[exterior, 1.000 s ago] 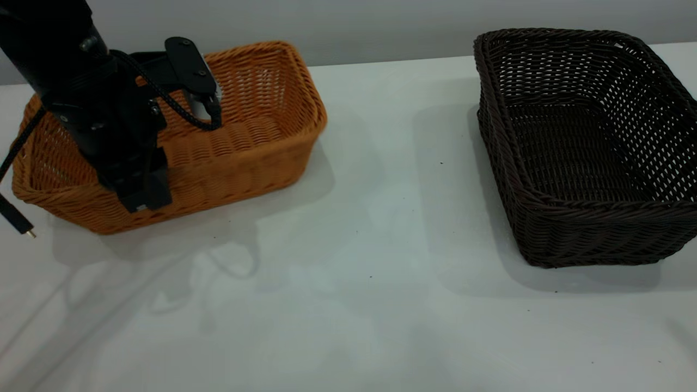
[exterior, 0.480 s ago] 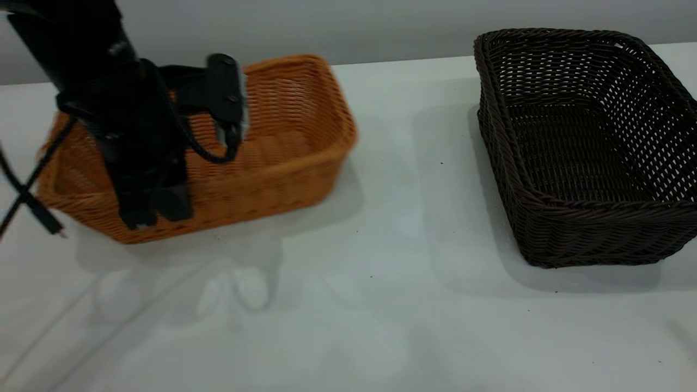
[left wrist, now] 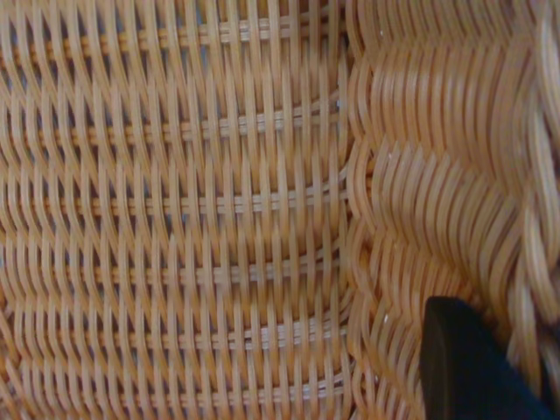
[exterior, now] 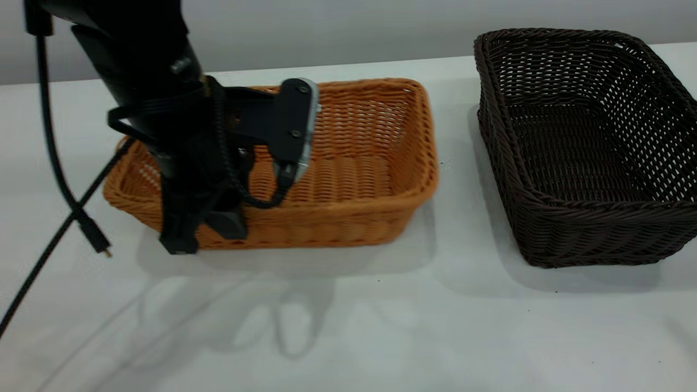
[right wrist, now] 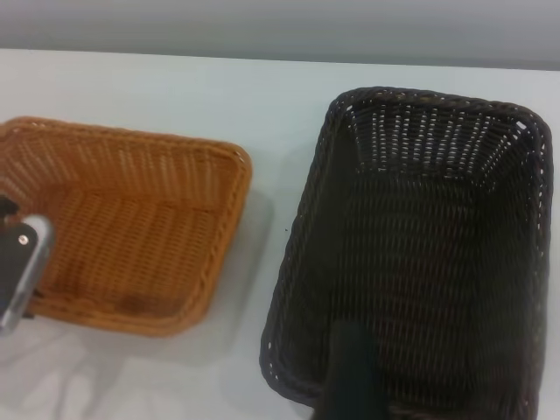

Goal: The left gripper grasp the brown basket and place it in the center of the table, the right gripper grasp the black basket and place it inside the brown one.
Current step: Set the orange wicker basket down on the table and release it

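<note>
The brown basket (exterior: 354,179) sits on the white table (exterior: 381,326), left of centre. My left gripper (exterior: 201,231) is shut on its front wall near the left corner, one finger (left wrist: 464,367) inside against the weave. The basket fills the left wrist view (left wrist: 219,201) and also shows in the right wrist view (right wrist: 131,227). The black basket (exterior: 572,147) stands at the right, a small gap from the brown one. My right gripper (right wrist: 350,376) hovers in front of the black basket (right wrist: 429,236) and is out of the exterior view.
A loose black cable with a plug end (exterior: 92,234) hangs from the left arm beside the brown basket. Bare white tabletop lies in front of both baskets. A grey wall (exterior: 348,27) runs behind the table.
My left gripper has dragged the brown basket to the right, toward the black basket, and turned it square to the table edge. The black basket has not moved.
</note>
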Robot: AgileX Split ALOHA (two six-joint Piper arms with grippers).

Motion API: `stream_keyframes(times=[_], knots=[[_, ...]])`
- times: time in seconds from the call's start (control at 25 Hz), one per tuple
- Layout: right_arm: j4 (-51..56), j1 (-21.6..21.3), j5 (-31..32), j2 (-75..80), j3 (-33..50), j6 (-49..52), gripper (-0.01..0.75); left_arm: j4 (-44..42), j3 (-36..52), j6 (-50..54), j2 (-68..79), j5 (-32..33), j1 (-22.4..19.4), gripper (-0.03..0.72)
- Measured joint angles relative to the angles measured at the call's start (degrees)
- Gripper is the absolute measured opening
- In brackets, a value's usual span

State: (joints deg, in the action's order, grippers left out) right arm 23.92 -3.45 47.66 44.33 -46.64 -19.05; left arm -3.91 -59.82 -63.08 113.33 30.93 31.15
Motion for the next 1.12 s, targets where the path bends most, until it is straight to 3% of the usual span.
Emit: stream_keyframes(times=[0.24,1.12], knots=[[0.0,0.1,0.0,0.0,0.0,0.0,0.509,2.5,0.0,-0.3,0.0,-0.1,3.4,0.113],[0.0,0.1,0.3,0.0,0.0,0.0,0.509,2.5,0.0,6.3,0.0,-0.3,3.5,0.112]])
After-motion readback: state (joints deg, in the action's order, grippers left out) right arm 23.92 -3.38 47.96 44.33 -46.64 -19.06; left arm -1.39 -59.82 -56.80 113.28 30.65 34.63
